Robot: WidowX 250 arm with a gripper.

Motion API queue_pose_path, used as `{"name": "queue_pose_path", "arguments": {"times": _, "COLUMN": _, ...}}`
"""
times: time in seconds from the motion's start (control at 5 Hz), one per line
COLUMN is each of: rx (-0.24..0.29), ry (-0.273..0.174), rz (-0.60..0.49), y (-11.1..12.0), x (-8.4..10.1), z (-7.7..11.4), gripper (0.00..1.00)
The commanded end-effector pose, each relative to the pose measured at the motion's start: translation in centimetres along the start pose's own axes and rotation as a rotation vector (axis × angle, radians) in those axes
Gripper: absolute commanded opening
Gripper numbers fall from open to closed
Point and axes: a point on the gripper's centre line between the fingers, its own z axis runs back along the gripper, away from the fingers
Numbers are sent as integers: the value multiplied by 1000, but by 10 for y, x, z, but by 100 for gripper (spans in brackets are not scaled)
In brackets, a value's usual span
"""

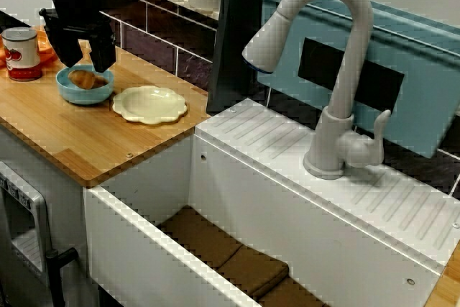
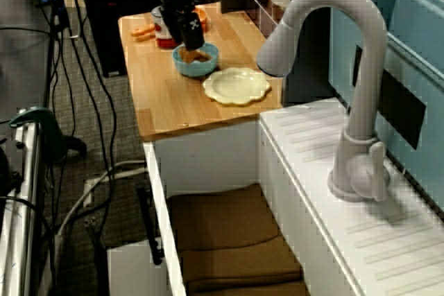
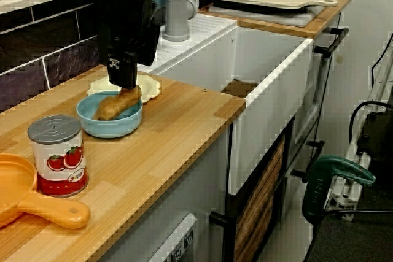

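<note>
My black gripper point(image 1: 88, 62) hangs low over a light blue bowl point(image 1: 72, 95) on the wooden counter. A brown sausage-like piece point(image 1: 86, 79) lies tilted in the bowl. In the view facing the faucet the two fingers stand apart, one on each side of the piece's raised end. The view along the counter shows the gripper point(image 3: 126, 84) right on top of that end of the brown piece point(image 3: 113, 107), whose lower end rests in the bowl point(image 3: 110, 127). From above the sink, the gripper point(image 2: 191, 41) covers part of the bowl point(image 2: 184, 68).
A cream scalloped plate point(image 1: 149, 103) lies beside the bowl toward the sink. A tomato can point(image 3: 58, 154) and an orange pan point(image 3: 24, 197) stand on the other side. Past the plate are the white sink point(image 1: 144, 235), the grey faucet point(image 1: 338, 70) and a blue bin point(image 1: 417, 55).
</note>
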Motion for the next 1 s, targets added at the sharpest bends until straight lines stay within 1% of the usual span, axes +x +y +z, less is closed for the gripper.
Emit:
{"name": "queue_pose_path", "arguments": {"times": 0.0, "rx": 57, "ry": -47, "rz": -124, "y": -1, "x": -5, "z": -5, "gripper": 100}}
{"name": "queue_pose_path", "arguments": {"times": 0.2, "rx": 30, "ry": -56, "rz": -265, "y": -6, "x": -9, "z": -4, "gripper": 100}}
{"name": "queue_pose_path", "arguments": {"times": 0.4, "rx": 43, "ry": -39, "rz": -389, "y": -5, "x": -5, "z": -4, "gripper": 100}}
{"name": "queue_pose_path", "arguments": {"times": 0.6, "rx": 69, "ry": -32, "rz": -411, "y": -2, "x": -2, "z": -6, "gripper": 100}}
{"name": "queue_pose_path", "arguments": {"times": 0.8, "rx": 79, "ry": -36, "rz": -414, "y": 0, "x": -1, "z": -5, "gripper": 100}}
